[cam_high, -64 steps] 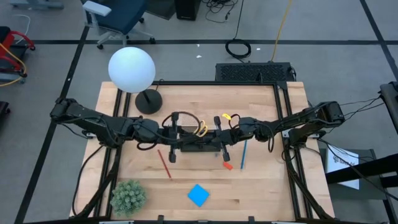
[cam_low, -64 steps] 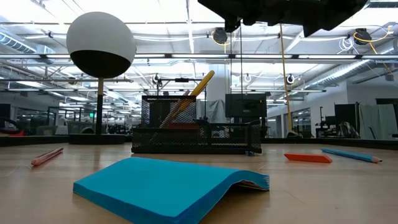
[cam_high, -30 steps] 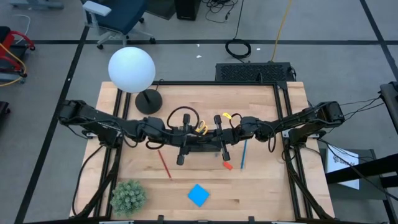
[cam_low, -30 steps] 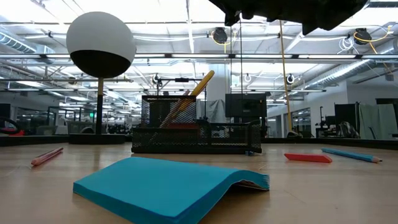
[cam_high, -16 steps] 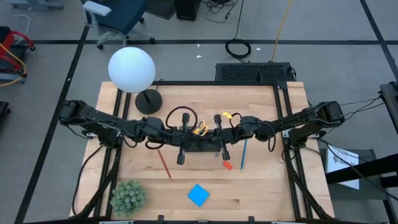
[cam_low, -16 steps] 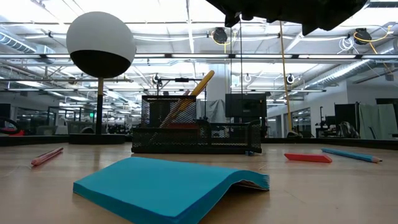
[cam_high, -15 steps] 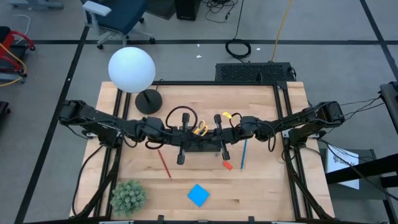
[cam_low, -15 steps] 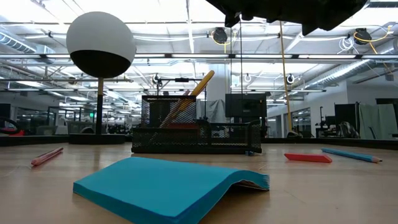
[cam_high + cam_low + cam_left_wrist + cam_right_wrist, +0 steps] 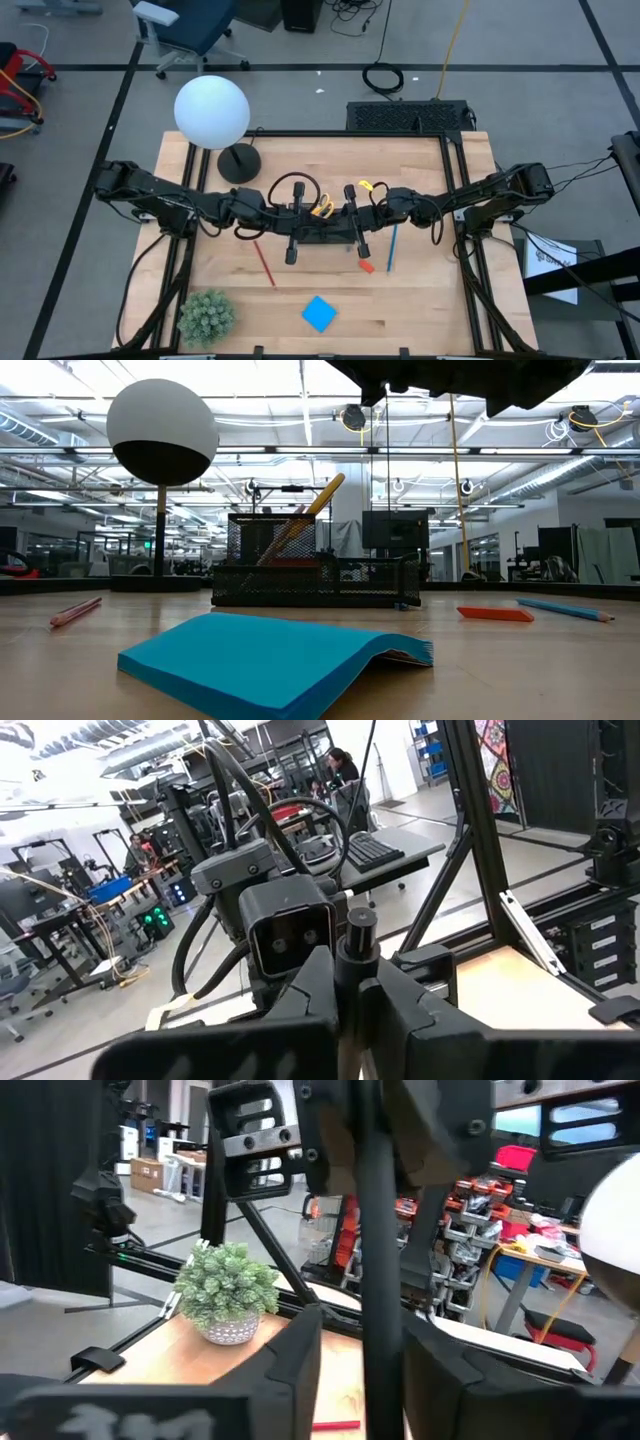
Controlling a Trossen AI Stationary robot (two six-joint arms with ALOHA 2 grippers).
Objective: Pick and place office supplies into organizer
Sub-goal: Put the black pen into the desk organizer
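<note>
Tabletop: arms hide most of organizer (image 9: 322, 232).

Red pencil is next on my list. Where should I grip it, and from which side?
Take the red pencil at mid-shaft from straight above, fingers across its width. It lies flat and slanted on bare table, clear of the organizer and plant.

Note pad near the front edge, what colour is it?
Blue. The note pad shows best in the low view, lying bent on the table, its right side arched up.
</note>
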